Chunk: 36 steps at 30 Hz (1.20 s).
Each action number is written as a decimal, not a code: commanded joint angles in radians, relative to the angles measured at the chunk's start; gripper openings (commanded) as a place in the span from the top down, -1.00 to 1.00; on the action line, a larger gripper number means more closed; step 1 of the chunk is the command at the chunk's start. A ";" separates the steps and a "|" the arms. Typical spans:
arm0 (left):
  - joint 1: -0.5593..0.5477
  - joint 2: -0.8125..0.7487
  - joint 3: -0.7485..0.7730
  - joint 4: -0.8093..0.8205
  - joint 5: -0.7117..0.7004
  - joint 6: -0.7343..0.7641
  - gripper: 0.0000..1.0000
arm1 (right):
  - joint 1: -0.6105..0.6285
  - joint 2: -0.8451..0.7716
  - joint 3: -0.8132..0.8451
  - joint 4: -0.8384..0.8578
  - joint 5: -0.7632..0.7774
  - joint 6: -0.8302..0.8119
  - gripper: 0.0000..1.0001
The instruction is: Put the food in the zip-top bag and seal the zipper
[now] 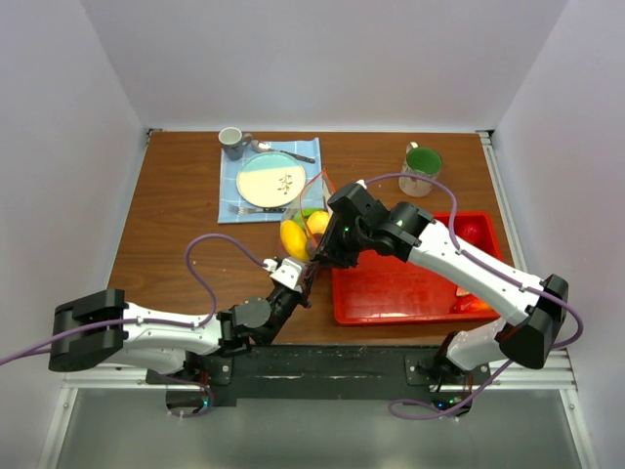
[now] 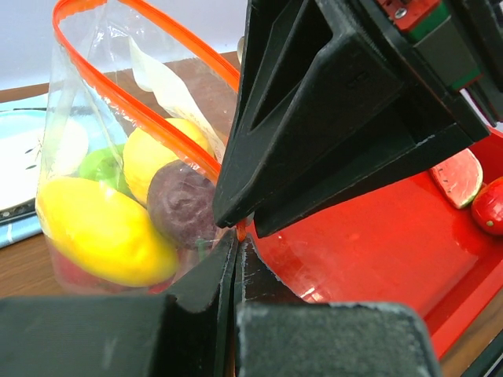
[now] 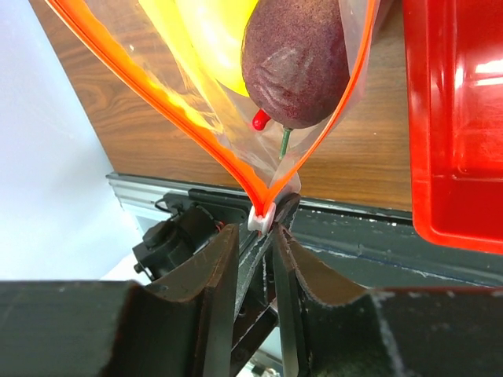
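While both arms reach toward the middle of the brown wooden surface (image 1: 166, 234), the red tray (image 1: 391, 293) lies at its right near edge. In the left wrist view the tray carries a red-fleshed slice (image 2: 458, 177) and a round red piece (image 2: 489, 206). A blue placemat (image 1: 234, 200) at the far side carries a pale plate (image 1: 271, 181), with a grey mug (image 1: 232, 143) at its far corner. A glass cup (image 1: 422, 168) with green contents stands beyond the tray.

Just left of the tray, the zip-top bag (image 2: 86, 102) stands on the surface with its mouth gaping. Most of the food is inside it: a large yellow piece (image 2: 98, 232), a second yellow piece (image 2: 157, 153), a dark purple piece (image 2: 182, 204) and a green piece (image 2: 102, 166).

The zipper (image 2: 134, 110) runs as two orange-red strips that meet at the near corner. The left tool (image 2: 238, 243) is clenched on the bag at that corner. The right tool (image 3: 259, 228) is closing on the same zipper end, a small white slider (image 3: 260, 217) at its tips. The two tools almost touch.
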 commanded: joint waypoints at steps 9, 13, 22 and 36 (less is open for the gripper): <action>-0.005 -0.018 0.025 0.057 0.003 0.014 1.00 | -0.038 0.014 0.016 0.011 0.023 -0.004 0.50; -0.005 -0.018 0.026 0.058 0.004 0.017 1.00 | -0.043 0.023 0.014 0.018 0.008 -0.012 0.54; -0.004 -0.018 0.025 0.060 -0.011 0.012 1.00 | -0.044 0.034 0.019 0.022 0.005 -0.023 0.73; -0.005 -0.080 -0.003 0.045 -0.013 0.009 1.00 | -0.179 0.036 0.016 0.012 0.006 -0.099 0.88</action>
